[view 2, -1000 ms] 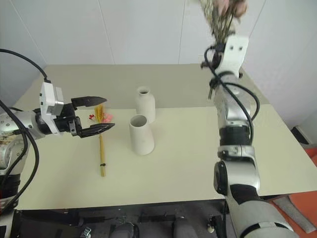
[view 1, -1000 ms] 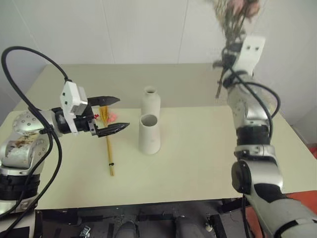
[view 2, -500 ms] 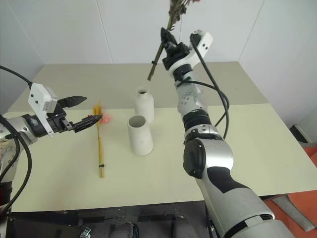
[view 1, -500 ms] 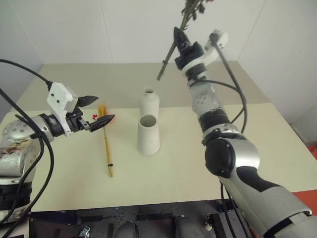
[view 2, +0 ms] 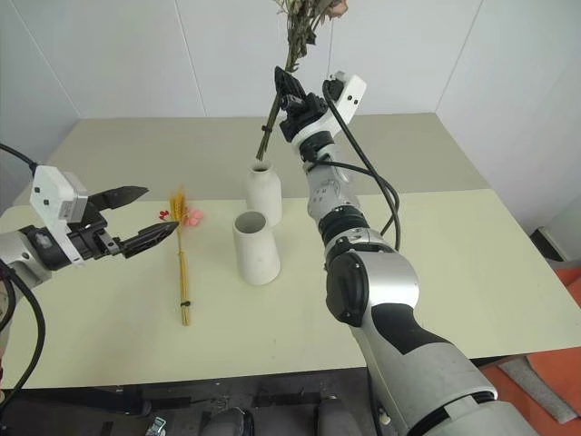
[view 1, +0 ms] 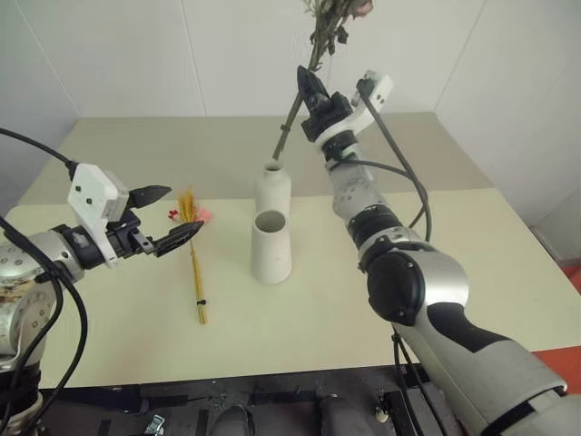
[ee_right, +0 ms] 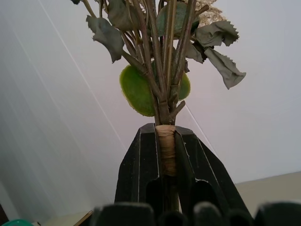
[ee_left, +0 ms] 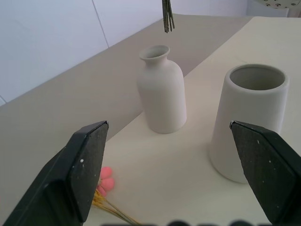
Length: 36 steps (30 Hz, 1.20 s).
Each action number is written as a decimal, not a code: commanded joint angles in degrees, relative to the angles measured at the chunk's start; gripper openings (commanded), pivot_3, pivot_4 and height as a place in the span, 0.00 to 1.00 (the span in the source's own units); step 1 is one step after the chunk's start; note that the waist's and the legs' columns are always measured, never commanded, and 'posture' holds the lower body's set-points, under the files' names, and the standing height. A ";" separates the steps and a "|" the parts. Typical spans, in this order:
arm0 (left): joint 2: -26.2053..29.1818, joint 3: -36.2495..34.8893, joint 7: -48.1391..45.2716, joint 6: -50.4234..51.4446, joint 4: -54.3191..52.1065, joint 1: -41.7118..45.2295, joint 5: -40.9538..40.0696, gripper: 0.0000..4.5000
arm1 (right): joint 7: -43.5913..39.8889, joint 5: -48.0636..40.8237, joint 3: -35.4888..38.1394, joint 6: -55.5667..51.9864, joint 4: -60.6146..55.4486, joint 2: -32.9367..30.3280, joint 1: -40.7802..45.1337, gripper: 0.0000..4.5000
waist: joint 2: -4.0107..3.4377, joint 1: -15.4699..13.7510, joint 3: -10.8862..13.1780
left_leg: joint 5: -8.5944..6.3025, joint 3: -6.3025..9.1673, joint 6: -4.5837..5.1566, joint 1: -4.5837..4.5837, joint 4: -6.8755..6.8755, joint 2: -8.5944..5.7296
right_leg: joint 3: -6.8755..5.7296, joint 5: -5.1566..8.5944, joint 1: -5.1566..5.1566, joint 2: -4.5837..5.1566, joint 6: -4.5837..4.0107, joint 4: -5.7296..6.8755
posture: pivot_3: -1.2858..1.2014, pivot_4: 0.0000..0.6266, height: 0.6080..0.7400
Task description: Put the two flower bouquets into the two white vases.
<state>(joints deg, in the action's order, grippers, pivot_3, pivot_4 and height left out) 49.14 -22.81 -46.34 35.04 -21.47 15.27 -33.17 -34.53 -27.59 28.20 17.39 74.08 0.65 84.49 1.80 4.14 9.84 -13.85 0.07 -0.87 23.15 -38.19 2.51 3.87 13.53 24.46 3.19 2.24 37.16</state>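
We stand before white walls of large panels, with a corner behind our right arm. Below them spreads a pale cream table; its far half looks a duller beige, and a straight seam runs across it just behind the vases. Beyond the table's near right corner we see a patch of reddish-orange floor.

Near the middle of the table stand the two white vases, one touching or just beside the other: the wide-mouthed cone vase in front, the narrow-necked bottle vase behind it.

Our right gripper is raised above and behind the bottle vase, its fingers clamped on the wrapped stem band of the dark-stemmed bouquet. Its greenery and pale pink blooms reach up past the frame edge, while the stem ends slant down and hang just over the bottle vase's mouth, apart from it.

Our left gripper hovers above the table's left side, its two black fingers spread wide and holding nothing, pointing toward the vases.

The yellow-stemmed bouquet lies flat on the table to the left of the cone vase, its wheat and small pink and red flowers at the far end, near our left fingertips.
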 commanded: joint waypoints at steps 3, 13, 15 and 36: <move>1.24 -1.47 0.87 0.02 -2.38 0.50 -1.08 1.00 | 4.01 2.59 -0.29 3.29 0.87 1.54 2.42 0.04 | 0.00 0.00 0.00 | 0.00 0.00 0.00 0.01 0.01 0.00 | 0.00 0.00 0.01 0.00 0.00 -0.01 | 0.52 0.24 1.00; 2.36 -3.81 0.93 0.50 -4.32 -2.68 -1.77 1.00 | 15.35 8.73 -1.55 5.11 2.11 1.71 3.69 0.04 | -0.01 -0.02 0.01 | 0.01 0.00 -0.02 0.02 0.02 -0.01 | 0.00 0.00 0.01 0.01 -0.01 -0.03 | 0.52 0.24 1.00; 2.29 -4.02 1.07 0.64 -4.83 -3.25 -2.05 1.00 | 17.76 8.70 -0.78 4.85 2.18 1.62 4.24 0.04 | -0.01 -0.02 0.01 | 0.01 0.00 -0.02 0.01 0.02 -0.01 | 0.00 0.00 0.01 0.01 -0.01 -0.03 | 0.52 0.24 1.00; 1.74 -2.06 1.13 -0.95 -3.83 -3.12 -1.60 1.00 | 35.63 13.85 -2.27 4.27 2.49 5.32 4.75 0.04 | -0.01 0.15 0.01 | 0.01 0.01 -0.02 0.00 0.05 0.00 | 0.00 0.00 0.00 0.00 -0.02 -0.04 | 0.52 0.24 1.00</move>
<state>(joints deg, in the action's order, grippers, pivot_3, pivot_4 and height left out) 50.52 -24.34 -45.52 35.22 -24.75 11.61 -34.84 0.49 -14.64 27.08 20.80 77.65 5.69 87.51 1.79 4.28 9.85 -13.83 0.08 -0.89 23.14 -38.15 2.50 3.86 13.53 24.46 3.19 2.22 37.12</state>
